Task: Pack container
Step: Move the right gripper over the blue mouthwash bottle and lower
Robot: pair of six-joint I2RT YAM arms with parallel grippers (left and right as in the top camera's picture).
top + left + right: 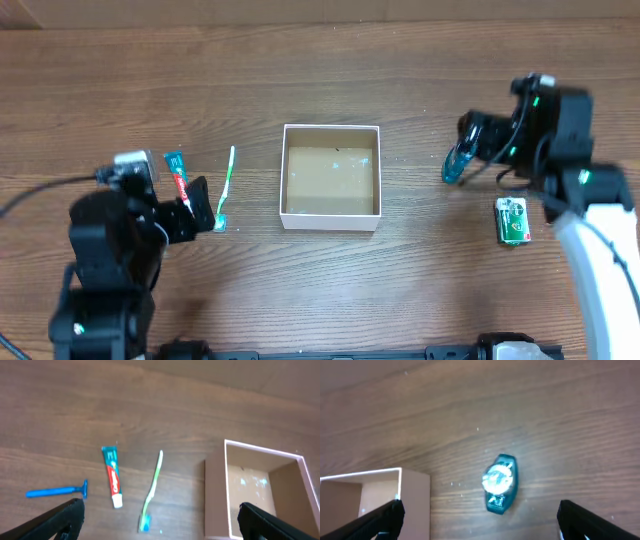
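The container (330,221), a shallow square white box with a brown inside, sits at the table's middle and holds nothing. It also shows in the left wrist view (216,495) and in the right wrist view (415,500). My left gripper (196,212) is open and empty, hovering above a green toothbrush (226,188) and beside a toothpaste tube (178,176). In the left wrist view the gripper (162,525) is above the toothbrush (151,491), the toothpaste (113,477) and a blue razor (56,491). My right gripper (478,140) is open and empty above a small teal case (457,164), which lies between its fingers (482,525) in the right wrist view (500,483).
A small green and white packet (512,221) lies on the table at the right, beside my right arm. In the overhead view the razor is hidden under my left arm. The table is brown wood.
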